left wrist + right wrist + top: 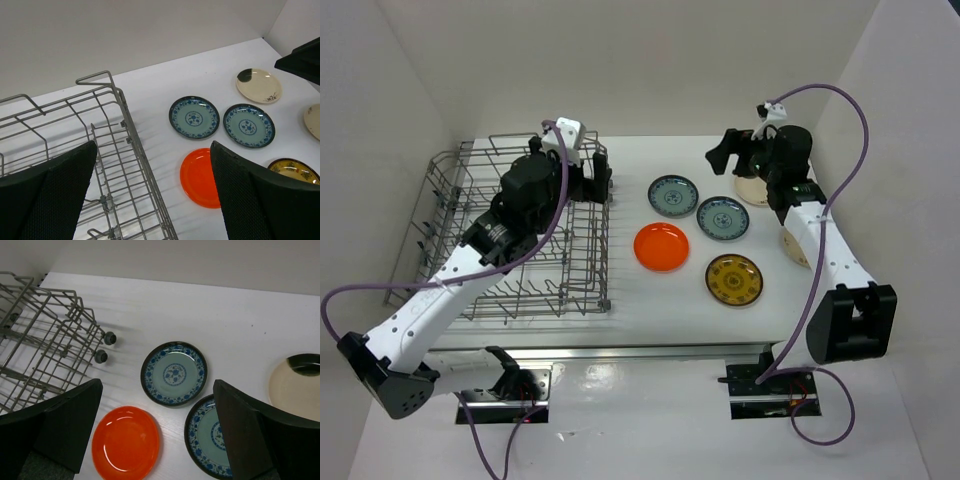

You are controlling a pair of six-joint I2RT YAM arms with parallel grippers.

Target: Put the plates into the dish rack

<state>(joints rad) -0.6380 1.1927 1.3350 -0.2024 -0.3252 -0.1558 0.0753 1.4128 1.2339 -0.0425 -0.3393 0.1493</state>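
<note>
Six plates lie flat on the white table, right of the dish rack (450, 190). They are two blue-green ones (673, 195) (722, 217), an orange one (661, 246), a yellow-brown one (734, 279), a dark-marked cream one (752, 190) and a plain cream one (792, 245). My right arm partly hides both cream plates. The rack holds no plates. My left gripper (592, 180) is open and empty above the rack's far right corner (120, 105). My right gripper (725, 158) is open and empty, raised above the table near the blue-green plates (174, 373).
White walls close in the table at the back, left and right. The rack's small wheels (105, 347) stick out toward the plates. My right arm's link (825, 250) runs along the table's right side.
</note>
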